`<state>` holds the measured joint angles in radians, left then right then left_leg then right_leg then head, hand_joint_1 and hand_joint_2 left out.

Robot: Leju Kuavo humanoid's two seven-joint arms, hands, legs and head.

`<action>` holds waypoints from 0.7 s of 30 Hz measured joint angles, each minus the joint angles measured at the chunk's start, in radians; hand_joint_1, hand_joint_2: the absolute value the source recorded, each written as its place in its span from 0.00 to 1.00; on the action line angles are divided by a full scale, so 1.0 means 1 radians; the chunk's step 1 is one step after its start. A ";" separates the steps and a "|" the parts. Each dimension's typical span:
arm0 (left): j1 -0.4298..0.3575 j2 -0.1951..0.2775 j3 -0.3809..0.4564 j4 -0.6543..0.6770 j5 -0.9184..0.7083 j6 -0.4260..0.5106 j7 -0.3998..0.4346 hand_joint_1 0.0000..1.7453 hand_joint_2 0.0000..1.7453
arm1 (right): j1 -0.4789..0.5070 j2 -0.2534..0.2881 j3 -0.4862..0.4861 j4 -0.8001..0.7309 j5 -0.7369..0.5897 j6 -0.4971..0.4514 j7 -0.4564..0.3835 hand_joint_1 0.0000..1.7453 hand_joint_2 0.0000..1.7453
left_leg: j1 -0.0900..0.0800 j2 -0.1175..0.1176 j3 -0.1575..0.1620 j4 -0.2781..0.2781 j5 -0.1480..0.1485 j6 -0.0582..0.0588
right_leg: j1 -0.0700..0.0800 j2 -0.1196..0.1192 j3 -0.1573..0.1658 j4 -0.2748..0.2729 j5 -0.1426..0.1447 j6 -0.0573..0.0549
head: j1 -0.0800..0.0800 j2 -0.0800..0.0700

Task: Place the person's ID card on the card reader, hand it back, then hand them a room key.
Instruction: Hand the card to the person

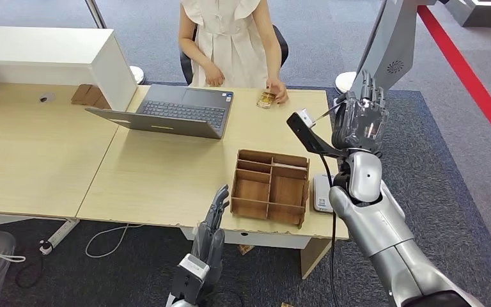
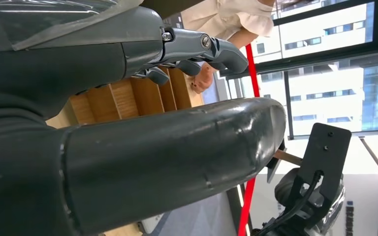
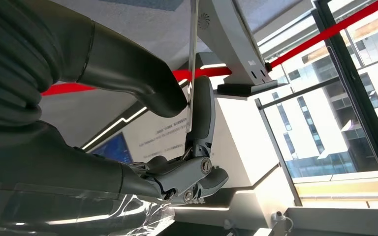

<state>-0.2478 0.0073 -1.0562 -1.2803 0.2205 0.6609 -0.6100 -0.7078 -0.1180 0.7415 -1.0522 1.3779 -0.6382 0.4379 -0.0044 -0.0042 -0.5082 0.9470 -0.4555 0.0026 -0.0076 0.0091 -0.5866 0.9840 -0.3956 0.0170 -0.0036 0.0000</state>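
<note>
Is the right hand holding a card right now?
Yes. The right hand is raised, and a thin card is pinched edge-on between its thumb and fingers.

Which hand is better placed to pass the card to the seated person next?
The right hand: it is raised over the desk's far right side and already pinches a thin card between thumb and finger. The left hand hangs low at the desk's near edge, holding nothing.

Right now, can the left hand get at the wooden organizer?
Probably yes. The left hand hangs open at the desk's near edge, right beside the organizer, with nothing between them. The right hand is raised, pinching a thin card.
</note>
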 joint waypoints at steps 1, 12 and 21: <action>-0.002 -0.001 -0.002 0.003 0.002 -0.001 0.000 0.00 0.00 | -0.002 -0.001 0.001 -0.001 0.005 0.018 -0.003 1.00 1.00 | 0.000 0.000 0.000 0.000 0.000 0.000 | 0.000 0.000 0.000 0.000 0.000 0.000 | 0.000 0.000; -0.034 -0.005 -0.053 0.030 0.020 -0.076 0.000 0.00 0.00 | -0.157 0.056 0.072 0.087 0.062 0.317 -0.070 1.00 1.00 | 0.000 0.000 -0.001 0.000 0.000 0.000 | 0.000 0.000 -0.001 0.001 0.000 0.000 | 0.000 0.000; -0.054 -0.013 -0.081 0.053 0.015 -0.121 0.009 0.00 0.00 | -0.241 0.130 0.128 0.190 0.066 0.376 -0.069 1.00 1.00 | 0.000 -0.001 -0.002 0.000 0.001 0.000 | 0.000 0.000 -0.001 0.001 0.000 0.000 | 0.000 0.000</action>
<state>-0.3014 -0.0055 -1.1369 -1.2272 0.2357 0.5397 -0.6011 -0.9490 0.0121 0.8696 -0.8625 1.4435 -0.2622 0.3684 -0.0039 -0.0047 -0.5098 0.9470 -0.4550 0.0024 -0.0072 0.0089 -0.5878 0.9847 -0.3953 0.0168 -0.0034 0.0000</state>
